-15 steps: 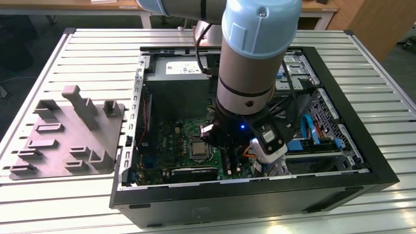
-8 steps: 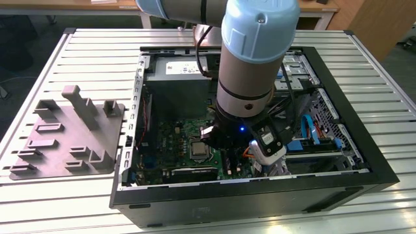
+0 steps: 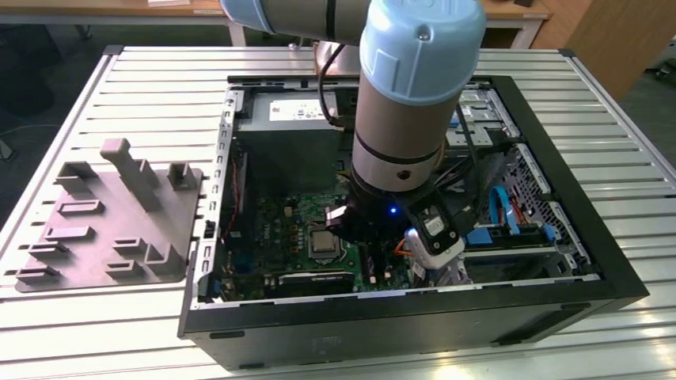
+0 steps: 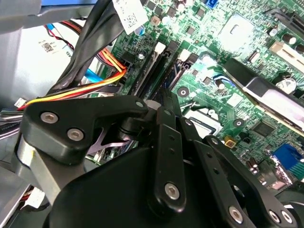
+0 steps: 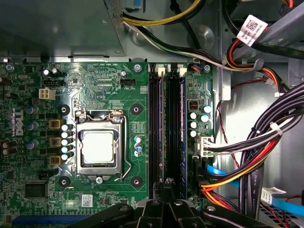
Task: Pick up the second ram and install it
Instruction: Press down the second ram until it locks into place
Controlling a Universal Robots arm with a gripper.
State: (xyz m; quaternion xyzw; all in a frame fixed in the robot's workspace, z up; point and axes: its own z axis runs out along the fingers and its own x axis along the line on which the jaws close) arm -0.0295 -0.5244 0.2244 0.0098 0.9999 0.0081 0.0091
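Hovering low inside the open case, black linkage gripper centred over the near end of the long black memory slots in the first wrist view; closed, holding nothing. Judging the slim dark-blue memory stick, the second ram, to stand edge-on in a slot, just beside and ahead, long axis running straight away from the gripper. Farther off, green motherboard.
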